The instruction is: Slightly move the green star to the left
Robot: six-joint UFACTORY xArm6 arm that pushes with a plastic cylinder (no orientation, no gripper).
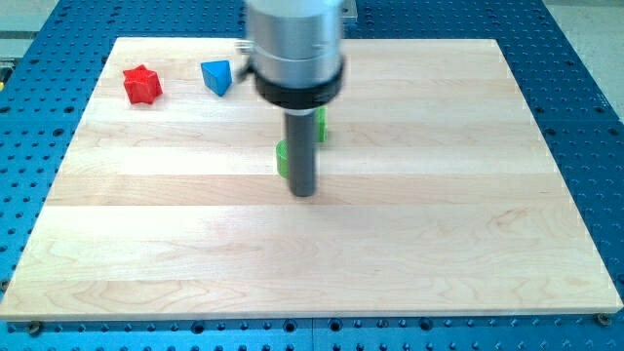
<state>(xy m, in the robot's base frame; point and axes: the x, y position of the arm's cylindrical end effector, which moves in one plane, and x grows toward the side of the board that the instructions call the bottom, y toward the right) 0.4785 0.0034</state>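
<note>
My rod comes down from the view's top centre and my tip (pixel 305 192) rests on the wooden board. A green block (pixel 282 159) shows at the rod's left edge, mostly hidden behind it; its shape cannot be made out. A second green patch (pixel 320 125) shows at the rod's right edge, a little higher up. Whether these are one green star or two blocks I cannot tell. My tip is just below and right of the left green patch, close to it or touching it.
A red star (pixel 142 84) lies near the board's top left corner. A blue triangular block (pixel 217 76) lies to its right. The wooden board (pixel 409 234) sits on a blue perforated table (pixel 585 58).
</note>
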